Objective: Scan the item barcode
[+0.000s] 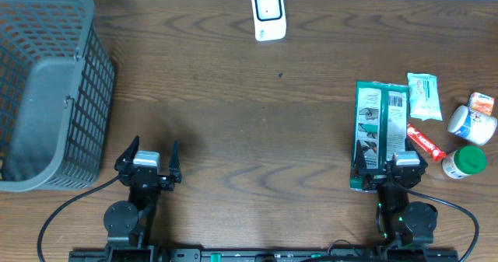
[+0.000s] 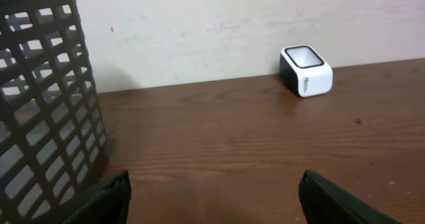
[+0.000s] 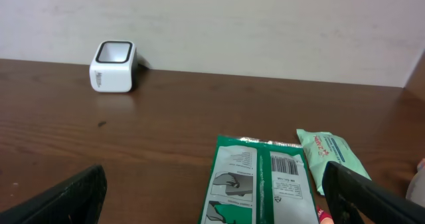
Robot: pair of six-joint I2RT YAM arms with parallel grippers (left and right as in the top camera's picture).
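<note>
A green and white packet (image 1: 380,130) lies flat at the right of the table, its barcode (image 3: 285,164) facing up near the far end. The white barcode scanner (image 1: 268,14) stands at the back centre, also seen in the left wrist view (image 2: 305,71) and the right wrist view (image 3: 114,66). My right gripper (image 1: 389,157) hovers open over the packet's near end (image 3: 265,191), fingers wide apart with nothing between them (image 3: 216,187). My left gripper (image 1: 153,149) is open above bare table at the front left (image 2: 212,191).
A grey mesh basket (image 1: 47,91) fills the left side, close to the left gripper (image 2: 40,117). Right of the packet lie a mint wipes pack (image 1: 424,96), a red tube (image 1: 425,141), a white bottle (image 1: 471,124) and a green-lidded jar (image 1: 464,162).
</note>
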